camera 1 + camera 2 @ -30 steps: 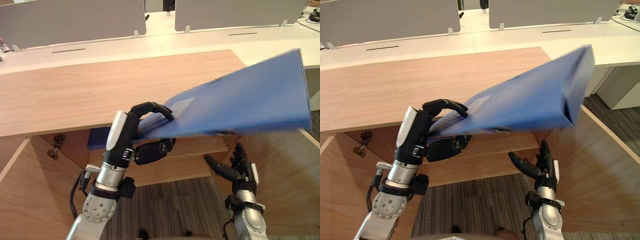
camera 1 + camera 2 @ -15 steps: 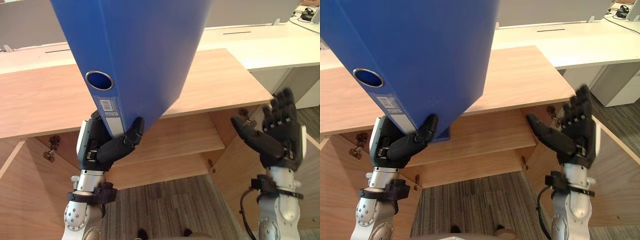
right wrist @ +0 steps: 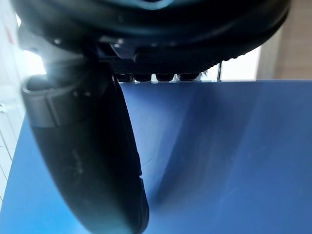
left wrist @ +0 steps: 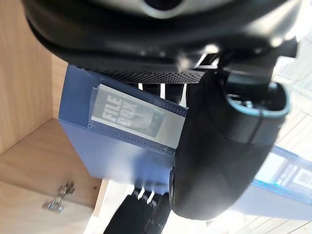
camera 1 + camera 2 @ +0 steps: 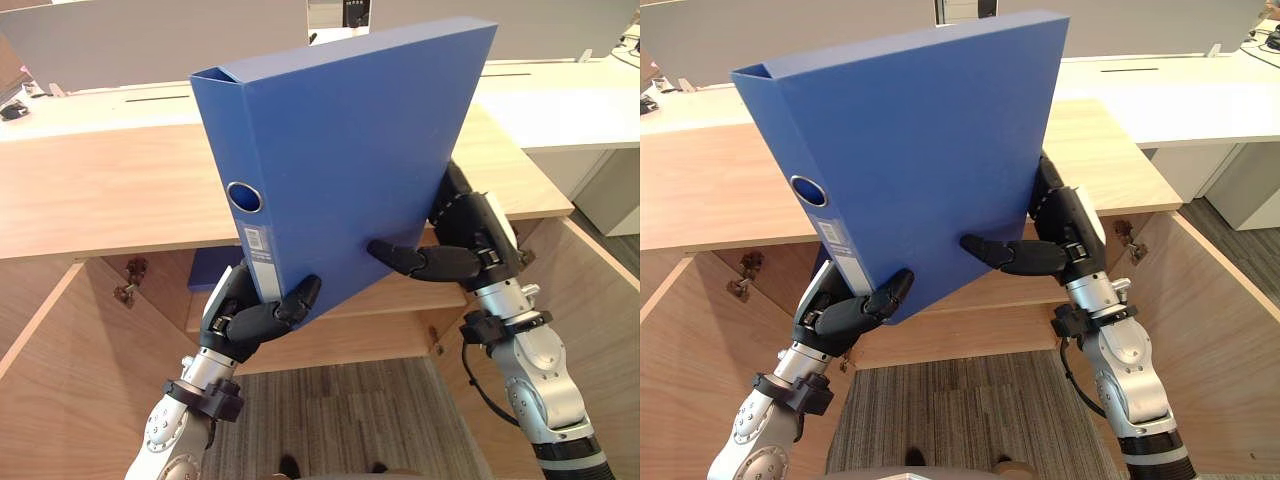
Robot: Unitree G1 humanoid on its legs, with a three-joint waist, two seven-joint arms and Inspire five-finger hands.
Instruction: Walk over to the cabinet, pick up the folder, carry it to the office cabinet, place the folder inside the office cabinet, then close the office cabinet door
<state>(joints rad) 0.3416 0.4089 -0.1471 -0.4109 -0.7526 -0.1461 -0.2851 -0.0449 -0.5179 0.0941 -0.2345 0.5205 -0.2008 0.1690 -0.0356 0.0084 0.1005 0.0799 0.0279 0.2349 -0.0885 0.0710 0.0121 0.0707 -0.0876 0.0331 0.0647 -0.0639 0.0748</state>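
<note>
One wooden office cabinet [image 5: 100, 190] spans the head views with both doors swung wide. White tables [image 5: 560, 100] stand beyond it at 12 o'clock. Raised in front of the cabinet, clear of every surface, is the blue lever-arch folder [image 5: 350, 160], tilted with its spine toward 9 o'clock. It is probably held high and canted so it can be turned before it slides onto a shelf.

At the folder's 7 o'clock corner, the left robot hand [image 5: 255, 315] curls round the spine's lower end and seems to bear the weight. At 4 o'clock, the right robot hand [image 5: 450, 260] pinches the cover, thumb in front and fingers behind, steadying the tilt. A second blue file [image 5: 208, 270] lies inside the cabinet at 8 o'clock.

The right wrist view shows that thumb flat on the blue cover. The left wrist view adds a label pocket [image 4: 134, 114] on a blue spine, though I cannot tell whose, and a door hinge [image 4: 58, 197] up close.
</note>
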